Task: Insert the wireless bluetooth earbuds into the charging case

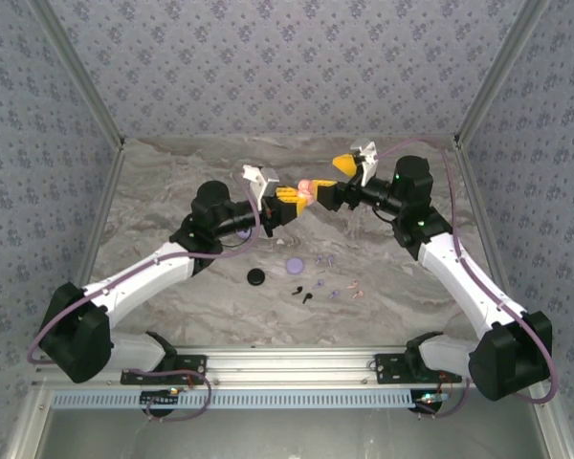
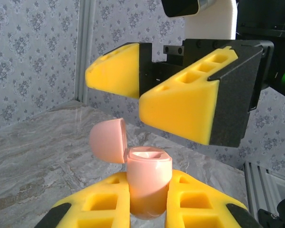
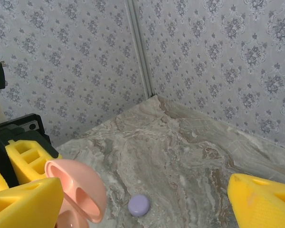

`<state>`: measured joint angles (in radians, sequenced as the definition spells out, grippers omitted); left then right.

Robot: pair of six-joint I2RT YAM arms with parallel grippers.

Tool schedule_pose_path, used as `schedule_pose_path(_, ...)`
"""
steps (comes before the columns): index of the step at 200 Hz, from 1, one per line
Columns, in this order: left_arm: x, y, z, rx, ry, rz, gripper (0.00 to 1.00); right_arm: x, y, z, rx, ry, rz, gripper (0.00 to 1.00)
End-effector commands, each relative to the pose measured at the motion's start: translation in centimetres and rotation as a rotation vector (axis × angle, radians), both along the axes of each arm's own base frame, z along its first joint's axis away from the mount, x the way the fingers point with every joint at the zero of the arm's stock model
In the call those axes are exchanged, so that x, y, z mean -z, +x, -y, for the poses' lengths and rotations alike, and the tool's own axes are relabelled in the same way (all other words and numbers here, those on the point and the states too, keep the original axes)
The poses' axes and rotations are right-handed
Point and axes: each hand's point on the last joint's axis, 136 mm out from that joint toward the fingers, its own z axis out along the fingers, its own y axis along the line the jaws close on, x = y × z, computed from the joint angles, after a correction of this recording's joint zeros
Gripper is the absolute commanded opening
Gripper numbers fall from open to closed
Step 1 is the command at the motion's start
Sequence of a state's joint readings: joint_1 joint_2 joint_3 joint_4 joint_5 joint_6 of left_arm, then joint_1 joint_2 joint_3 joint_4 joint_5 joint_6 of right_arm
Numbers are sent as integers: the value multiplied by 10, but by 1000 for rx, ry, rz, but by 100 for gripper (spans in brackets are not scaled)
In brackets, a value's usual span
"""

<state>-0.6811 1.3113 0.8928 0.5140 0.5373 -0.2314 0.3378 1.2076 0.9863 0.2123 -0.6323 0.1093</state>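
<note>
Wireless bluetooth earbuds (image 1: 308, 297), the tiny stemmed plastic buds in lilac, black and pale pink: where, and how many? (A)

Loose on the grey marble-look tabletop (image 1: 163, 191), at 6 o'clock of the raised grippers in the top view. Two black for sure, at least two lilac. The pink ones are too small to split. All lie apart from the cases. (B)

Cases? (A)

Four round ones. The pale pink plastic charging case (image 2: 147, 183) is up in the air with its hinged lid (image 2: 109, 140) swung open toward 10 o'clock in the left wrist view. A closed lilac round case (image 1: 293, 262) sits on the table at 6 o'clock of it, another is partly hidden by the left arm. The black round case (image 1: 256, 277) is at 8 o'clock of the first lilac one, near it but not touching. (B)

Grippers? (A)

Two. The left gripper (image 1: 289, 201) is clenched on the pink case body, yellow foam fingers (image 2: 97, 204) on both sides, case upright. The right gripper (image 2: 118, 92) has its jaws spread wide and grasps nothing. It sits at 2 o'clock of the open lid. Lid contact: cannot tell. (B)
</note>
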Motion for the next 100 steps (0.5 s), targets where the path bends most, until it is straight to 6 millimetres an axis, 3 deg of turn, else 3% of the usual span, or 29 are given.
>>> schedule_pose_path(1,-15,-10,-5,5,-21,54,0,-18,-3,3,-5,19,27,92)
schedule_pose_path(26,-12,-5,-10,-46,-21,56,0,-25,-16,12,7,23,29,93)
schedule_pose_path(49,-13,-2,-17,-94,-39,70,0,-18,-21,30,103,-17,-27,93)
schedule_pose_path(70,-18,-8,-24,-113,-84,132,0,11,-16,57,277,-73,-166,93)
schedule_pose_path(100,-23,-24,-30,-117,-123,252,0,77,-23,80,390,-189,-427,93)
